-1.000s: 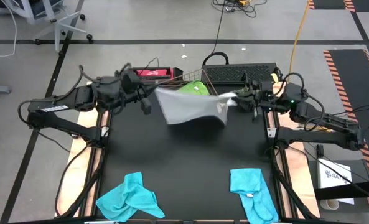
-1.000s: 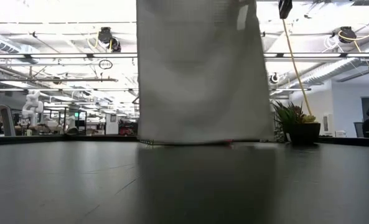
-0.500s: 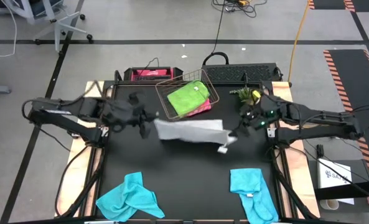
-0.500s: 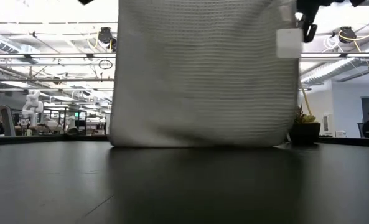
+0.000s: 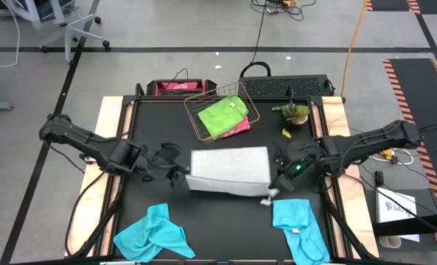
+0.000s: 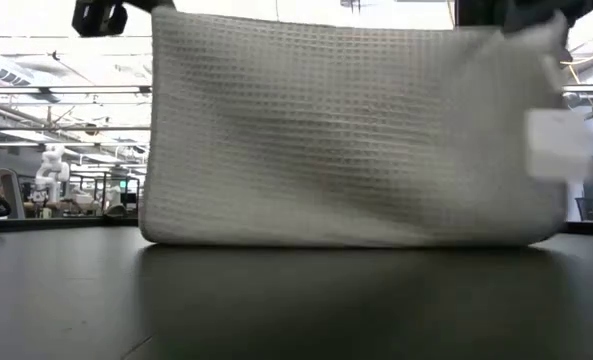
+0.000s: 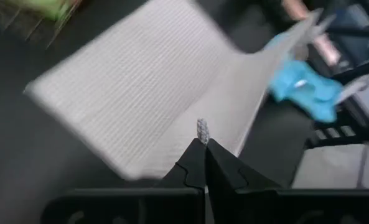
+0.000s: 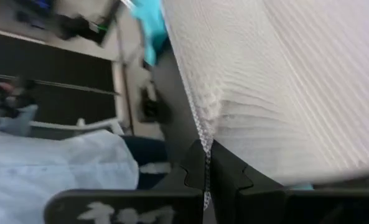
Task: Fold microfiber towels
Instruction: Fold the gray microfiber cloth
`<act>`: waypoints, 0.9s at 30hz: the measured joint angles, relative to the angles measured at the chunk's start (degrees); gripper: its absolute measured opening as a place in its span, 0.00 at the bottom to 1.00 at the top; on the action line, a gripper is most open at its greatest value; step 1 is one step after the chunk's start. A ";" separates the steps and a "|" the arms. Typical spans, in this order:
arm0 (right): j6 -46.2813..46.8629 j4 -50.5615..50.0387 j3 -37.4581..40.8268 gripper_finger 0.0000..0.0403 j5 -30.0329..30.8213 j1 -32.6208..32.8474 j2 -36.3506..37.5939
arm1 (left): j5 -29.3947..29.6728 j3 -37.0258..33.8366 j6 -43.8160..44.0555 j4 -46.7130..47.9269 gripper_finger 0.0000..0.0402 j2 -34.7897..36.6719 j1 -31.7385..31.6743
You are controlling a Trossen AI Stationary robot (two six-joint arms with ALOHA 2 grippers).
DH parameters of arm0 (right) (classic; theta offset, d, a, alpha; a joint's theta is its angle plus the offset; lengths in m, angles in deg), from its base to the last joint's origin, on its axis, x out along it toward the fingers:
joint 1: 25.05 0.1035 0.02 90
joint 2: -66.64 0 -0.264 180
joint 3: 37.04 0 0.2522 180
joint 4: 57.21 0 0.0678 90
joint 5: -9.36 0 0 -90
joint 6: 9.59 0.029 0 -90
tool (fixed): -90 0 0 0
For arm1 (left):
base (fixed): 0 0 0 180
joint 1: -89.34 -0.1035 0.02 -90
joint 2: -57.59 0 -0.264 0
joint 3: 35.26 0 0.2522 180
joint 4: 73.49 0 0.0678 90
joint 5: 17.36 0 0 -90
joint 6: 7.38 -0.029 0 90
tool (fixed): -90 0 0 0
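Note:
A light grey microfiber towel (image 5: 229,169) stretches across the table's middle between my two grippers. Its far part (image 5: 229,157) lies on the black table, and its near edge is raised. In the low view the towel (image 6: 346,150) hangs like a curtain, with its lower fold on the table. My left gripper (image 5: 178,175) is shut on the near left corner and my right gripper (image 5: 275,178) on the near right corner. A white tag (image 5: 264,200) dangles at the right corner. Two turquoise towels (image 5: 155,234) (image 5: 298,224) lie crumpled at the near edge. A lime green towel (image 5: 222,116) and a pink one (image 5: 242,127) sit in the wire basket. My left gripper pinches the grey towel's near left corner (image 7: 202,131) between its two shut fingers; a small tip of cloth sticks out past them. The fingers slant down from the table's left. The corner is lifted, and the far part rests on the table. My right gripper pinches the towel's near right corner by its edge (image 8: 203,134) between its two shut fingers, coming from the table's right and slanting down. The cloth spreads away from the fingers. The top edge (image 6: 346,25) runs nearly straight to the other gripper.
The copper wire basket (image 5: 198,121) stands at the far middle. A small potted plant (image 5: 293,112) is to its right. A black keyboard-like box (image 5: 284,86) and a red device (image 5: 175,87) are behind it. Bare black table lies between the two turquoise towels.
Both grippers have come down and toward the table's near edge, rolling as they went, with the grey towel held between them. The towel hung in front of the basket; it is now at the table's middle, spread wider, with its lower part laid on the table.

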 joint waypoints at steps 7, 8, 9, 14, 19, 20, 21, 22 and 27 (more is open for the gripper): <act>5.53 3.82 4.63 0.00 3.16 3.61 -4.99 | -1.20 0.07 6.31 0.08 0.00 -5.91 0.78; 5.62 4.67 4.99 0.00 3.76 3.68 -5.50 | -1.25 0.07 6.27 0.34 0.00 -6.81 0.57; 5.30 5.66 5.16 0.00 4.60 3.68 -5.85 | -1.34 0.07 6.20 0.73 0.01 -7.61 0.23; 2.50 4.89 5.17 0.00 11.29 3.42 -5.94 | -0.96 0.09 5.48 2.81 0.01 -11.12 -2.86; -0.28 3.42 5.16 0.00 20.48 2.40 -5.56 | 0.48 0.09 4.31 5.02 0.02 -14.19 -6.38; -0.89 3.00 5.16 0.00 21.95 2.10 -5.58 | 0.51 0.09 4.00 5.14 0.02 -14.78 -7.08; -1.42 2.21 5.16 0.00 23.13 1.83 -5.58 | 0.54 0.09 3.37 5.45 0.01 -15.41 -7.68; -1.93 1.15 5.16 0.00 24.16 1.55 -5.57 | 0.73 0.09 2.66 5.70 0.01 -16.02 -8.15; -3.66 -2.95 5.18 0.00 27.85 -0.29 -5.58 | 0.70 0.09 0.96 5.33 0.02 -18.90 -10.97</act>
